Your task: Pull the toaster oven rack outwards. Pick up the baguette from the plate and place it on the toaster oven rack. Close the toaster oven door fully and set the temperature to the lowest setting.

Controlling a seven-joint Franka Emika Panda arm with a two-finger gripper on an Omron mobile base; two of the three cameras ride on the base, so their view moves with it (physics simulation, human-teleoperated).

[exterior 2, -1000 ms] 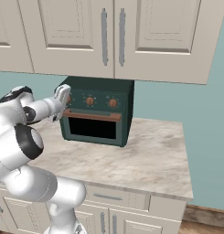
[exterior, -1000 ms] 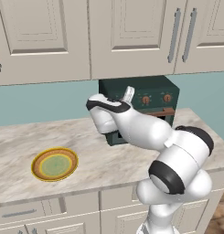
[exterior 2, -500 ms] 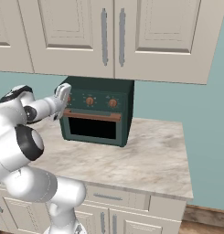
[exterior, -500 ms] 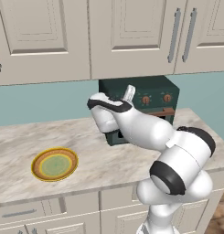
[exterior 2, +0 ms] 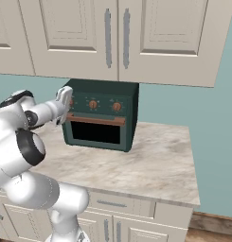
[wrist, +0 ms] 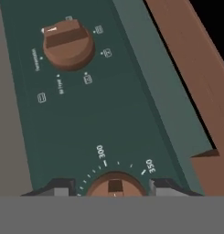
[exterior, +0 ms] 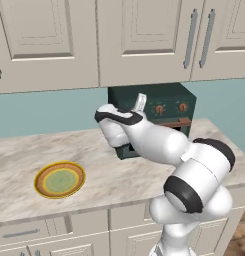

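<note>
While the plate sits bare on the table at the far left, well apart from everything else, no baguette or rack shows, so the loaf is presumably inside behind the shut door. Further right stands the toaster oven, and the gripper is up against the left end of its knob row. From the hand view, the temperature knob sits between the two finger tips, with marks 300 and 350 around it; the jaws have not yet closed onto it and leave gaps at its sides. It looks small, rigid and smooth, likely to slip unless squeezed squarely across its raised ridge. Another knob lies beyond, untouched.
</note>
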